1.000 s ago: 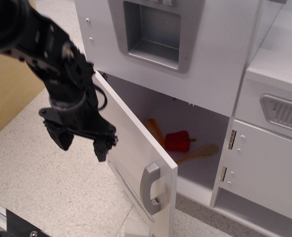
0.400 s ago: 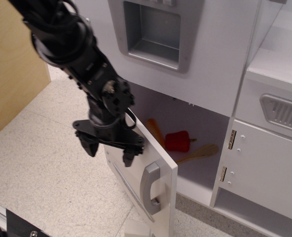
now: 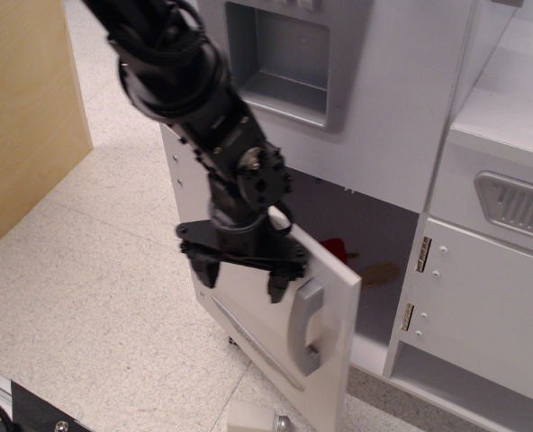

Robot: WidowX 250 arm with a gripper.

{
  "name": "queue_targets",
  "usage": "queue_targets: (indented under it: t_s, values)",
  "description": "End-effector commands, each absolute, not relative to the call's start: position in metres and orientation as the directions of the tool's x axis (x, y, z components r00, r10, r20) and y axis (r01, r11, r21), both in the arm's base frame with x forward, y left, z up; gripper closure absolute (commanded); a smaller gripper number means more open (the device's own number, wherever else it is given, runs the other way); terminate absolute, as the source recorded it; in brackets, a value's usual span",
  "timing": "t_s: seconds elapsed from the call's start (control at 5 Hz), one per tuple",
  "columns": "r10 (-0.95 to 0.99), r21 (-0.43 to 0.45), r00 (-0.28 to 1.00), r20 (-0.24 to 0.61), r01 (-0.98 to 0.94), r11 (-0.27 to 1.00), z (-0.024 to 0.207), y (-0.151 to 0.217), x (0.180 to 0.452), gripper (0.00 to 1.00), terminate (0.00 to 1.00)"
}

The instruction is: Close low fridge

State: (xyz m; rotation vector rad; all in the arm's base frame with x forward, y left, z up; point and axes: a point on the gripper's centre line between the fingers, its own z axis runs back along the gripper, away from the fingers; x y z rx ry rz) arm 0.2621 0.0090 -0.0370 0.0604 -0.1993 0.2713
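Observation:
The low fridge [image 3: 383, 234] is the white compartment at the bottom of the toy kitchen. Its flat white door [image 3: 266, 315] stands partly open, swung in from the left, with a grey curved handle [image 3: 304, 326] and a grey strip [image 3: 248, 337] near the bottom edge. My black gripper [image 3: 242, 276] is open, its two fingers pointing down against the door's outer face near the top edge, left of the handle. It holds nothing. Inside the fridge a red pepper [image 3: 338, 249] and a wooden spoon [image 3: 379, 273] show in the remaining gap.
Above is a white door with a grey recessed dispenser [image 3: 280, 58]. At right is a smaller cabinet door with metal hinges [image 3: 421, 255] and a grey vent [image 3: 519, 205]. A wooden panel [image 3: 23, 108] stands at left. Speckled floor [image 3: 95, 288] lies in front.
My arm has swung rightward and pushed the door with it. The door has turned from wide open to partly shut, covering most of the fridge interior.

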Motion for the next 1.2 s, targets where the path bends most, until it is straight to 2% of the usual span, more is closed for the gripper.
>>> queue_targets:
  t_s: [0.0,0.6,0.8,1.0]
  values:
    - [0.312,-0.03,0.913,0.264,-0.316,0.948,-0.023,-0.009,0.297,0.0,0.0]
    - [0.43,-0.13,0.834,0.347,-0.411,0.902,-0.018,-0.028,0.33,0.0,0.0]
    - [0.444,-0.141,0.817,0.367,-0.423,0.895,-0.019,-0.031,0.333,0.0,0.0]
    - [0.425,-0.134,0.821,0.381,-0.406,0.904,-0.02,-0.028,0.325,0.0,0.0]
